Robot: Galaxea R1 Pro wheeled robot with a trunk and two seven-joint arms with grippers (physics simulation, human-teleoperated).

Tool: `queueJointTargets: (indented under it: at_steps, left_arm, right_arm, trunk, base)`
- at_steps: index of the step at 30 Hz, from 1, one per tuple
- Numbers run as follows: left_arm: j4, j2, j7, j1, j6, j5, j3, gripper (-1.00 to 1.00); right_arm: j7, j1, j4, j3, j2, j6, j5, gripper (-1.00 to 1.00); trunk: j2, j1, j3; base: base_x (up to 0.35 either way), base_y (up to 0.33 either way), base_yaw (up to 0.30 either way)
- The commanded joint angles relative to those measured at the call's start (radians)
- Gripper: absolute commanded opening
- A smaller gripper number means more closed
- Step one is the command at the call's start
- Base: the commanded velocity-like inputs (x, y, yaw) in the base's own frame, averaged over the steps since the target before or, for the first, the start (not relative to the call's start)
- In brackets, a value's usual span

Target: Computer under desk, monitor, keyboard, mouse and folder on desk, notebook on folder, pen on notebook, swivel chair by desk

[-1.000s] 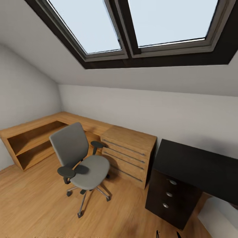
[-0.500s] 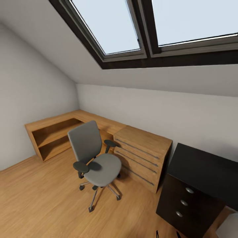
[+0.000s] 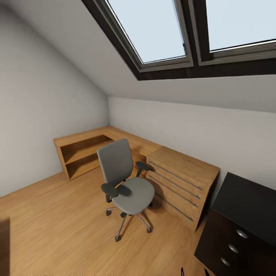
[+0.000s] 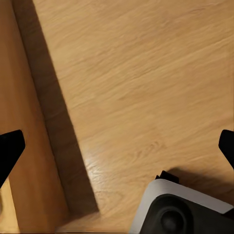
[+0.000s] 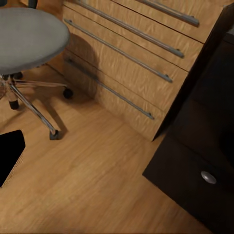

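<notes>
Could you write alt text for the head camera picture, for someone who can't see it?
A grey swivel chair with an empty seat stands on an oak floor in an attic room, beside a light oak dresser. A black desk is at right, skylights above.

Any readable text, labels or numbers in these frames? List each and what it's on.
None. No text, label, brand or number is readable in these views.
Swivel chair: plain grey upholstery, no markings.
Dresser: bare oak fronts with bar handles, no labels.
Desk: black top and drawers with silver knobs, no lettering.
Corner shelves: bare wood, no signs.
</notes>
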Motion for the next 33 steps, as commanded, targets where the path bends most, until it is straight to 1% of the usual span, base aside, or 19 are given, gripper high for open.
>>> queueJointTargets:
  at_steps: [1, 6, 9, 33]
  left_arm:
    - [0.001, 0.0, 0.001, -0.001, -0.003, 0.004, -0.002, 1.0]
    - [0.002, 0.0, 0.001, -0.001, -0.003, 0.004, -0.002, 1.0]
    - [0.002, 0.0, 0.001, -0.001, -0.003, 0.004, -0.003, 1.0]
    - [0.002, 0.0, 0.001, -0.001, -0.004, 0.003, -0.003, 1.0]
  right_arm:
    - [-0.006, -0.001, 0.001, 0.008, 0.0, 0.003, -0.004, 1.0]
    - [-0.006, -0.001, -0.017, 0.007, -0.001, 0.044, -0.006, 1.0]
    - [-0.006, -0.001, -0.021, 0.007, -0.001, 0.05, -0.006, 1.0]
    - [-0.007, -0.001, -0.024, 0.006, -0.002, 0.054, -0.007, 1.0]
  trunk:
    - [-0.001, 0.0, -0.001]
    - [-0.001, 0.0, -0.001]
    - [-0.001, 0.0, -0.001]
    - [-0.001, 0.0, -0.001]
  base:
    - [0.0, 0.0, 0.288]
    - [0.0, 0.0, 0.288]
    - [0.0, 0.0, 0.288]
    - [0.009, 0.0, 0.288]
